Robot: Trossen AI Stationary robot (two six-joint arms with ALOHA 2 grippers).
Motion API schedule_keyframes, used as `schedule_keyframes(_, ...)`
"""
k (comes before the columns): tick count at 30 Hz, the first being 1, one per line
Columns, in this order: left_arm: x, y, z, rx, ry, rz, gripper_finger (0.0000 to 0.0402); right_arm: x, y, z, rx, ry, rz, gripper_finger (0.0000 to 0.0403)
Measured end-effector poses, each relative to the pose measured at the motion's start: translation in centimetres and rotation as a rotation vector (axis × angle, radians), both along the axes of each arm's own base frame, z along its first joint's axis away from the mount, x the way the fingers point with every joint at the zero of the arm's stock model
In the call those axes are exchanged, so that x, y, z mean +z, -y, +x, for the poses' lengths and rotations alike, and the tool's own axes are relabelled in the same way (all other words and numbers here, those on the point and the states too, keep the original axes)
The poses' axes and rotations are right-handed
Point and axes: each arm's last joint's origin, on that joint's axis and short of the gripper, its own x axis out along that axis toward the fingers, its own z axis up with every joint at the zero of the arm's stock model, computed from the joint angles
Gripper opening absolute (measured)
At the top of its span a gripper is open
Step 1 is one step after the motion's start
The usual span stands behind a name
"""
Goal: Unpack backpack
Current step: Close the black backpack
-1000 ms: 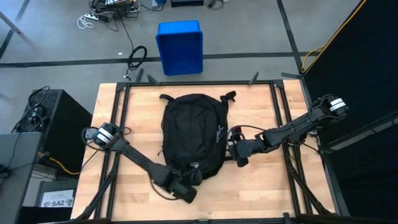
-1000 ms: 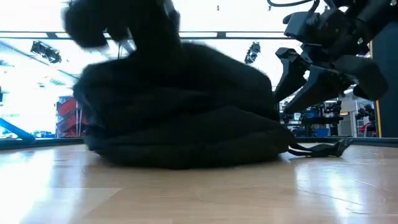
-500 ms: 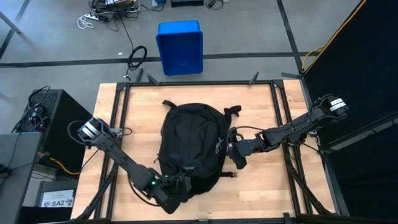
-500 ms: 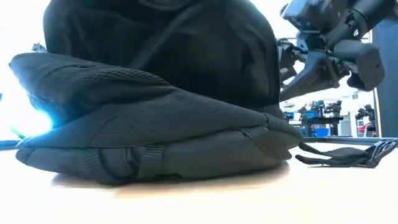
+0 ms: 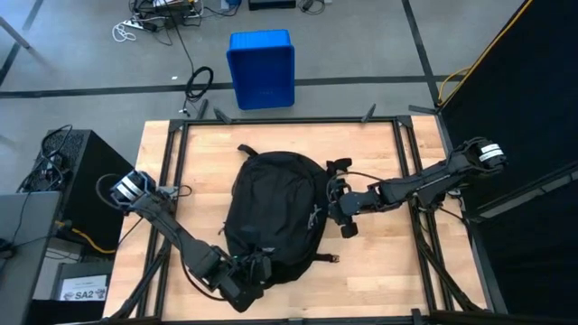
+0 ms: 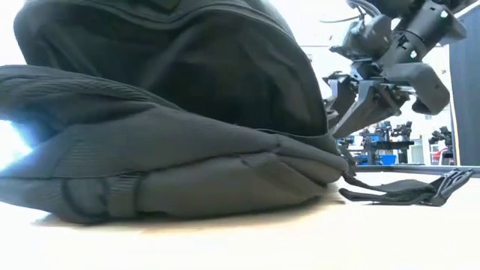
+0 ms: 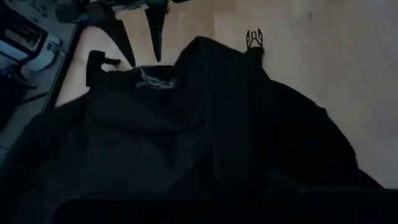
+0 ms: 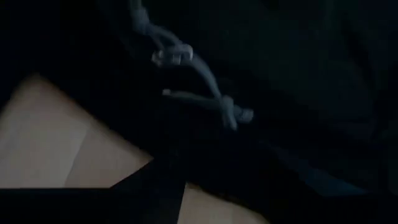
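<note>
The black backpack point(image 5: 271, 217) lies flat in the middle of the wooden table point(image 5: 181, 181) and fills most of the low view point(image 6: 165, 127). My left gripper point(image 5: 246, 278) is shut at its near end. My right gripper point(image 5: 340, 208) stands open close beside the backpack's right side, its fingers point(image 6: 369, 105) spread in the low view. The grey zipper pulls point(image 8: 186, 81) hang just ahead of it. A loose strap point(image 6: 409, 191) trails on the table to the right of the backpack. My left gripper is shut on the backpack's near end point(image 5: 260, 267), coming in slanting down from the table's near left. Fabric and the gripper itself hide the fingers, so the exact part cannot be told. The backpack's body rests on the table.
A blue plastic bin point(image 5: 262, 68) stands on the floor beyond the table's far edge. Black frame rails point(image 5: 176, 171) run along the table's left and right sides. A dark curtain point(image 5: 524, 135) stands at the right, and a computer case point(image 5: 77, 181) at the left.
My left gripper has moved toward the table's near left and slightly up, dragging the backpack's near end with it. The whole backpack has slid toward the near edge and looms larger in the low view. My right gripper has hardly moved, staying by the backpack's right side.
</note>
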Motion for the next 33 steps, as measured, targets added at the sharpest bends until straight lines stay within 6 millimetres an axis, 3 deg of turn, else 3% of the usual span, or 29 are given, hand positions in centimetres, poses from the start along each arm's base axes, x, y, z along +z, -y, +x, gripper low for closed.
schedule_keyframes(10,-1.4,0.7,-0.5,0.029,-0.058,-0.043,0.0,-0.6,-1.8,0.0,0.024,0.094,0.15,0.0131)
schedule_keyframes(14,-2.6,1.0,-0.2,0.036,-0.087,-0.056,0.0,-2.6,-2.1,0.7,-0.006,0.064,0.163,0.0131)
schedule_keyframes(21,-3.5,1.3,-0.1,0.063,-0.106,-0.1,0.0,-5.5,-0.9,2.5,-0.101,0.043,0.108,0.0138)
schedule_keyframes(30,-4.2,1.7,-0.1,0.07,-0.13,-0.138,0.0,-4.1,0.0,3.0,-0.112,0.137,0.121,0.0131)
schedule_keyframes(33,-4.5,1.8,0.0,0.072,-0.132,-0.142,0.0,-3.3,0.9,3.2,-0.202,0.18,0.209,0.0131)
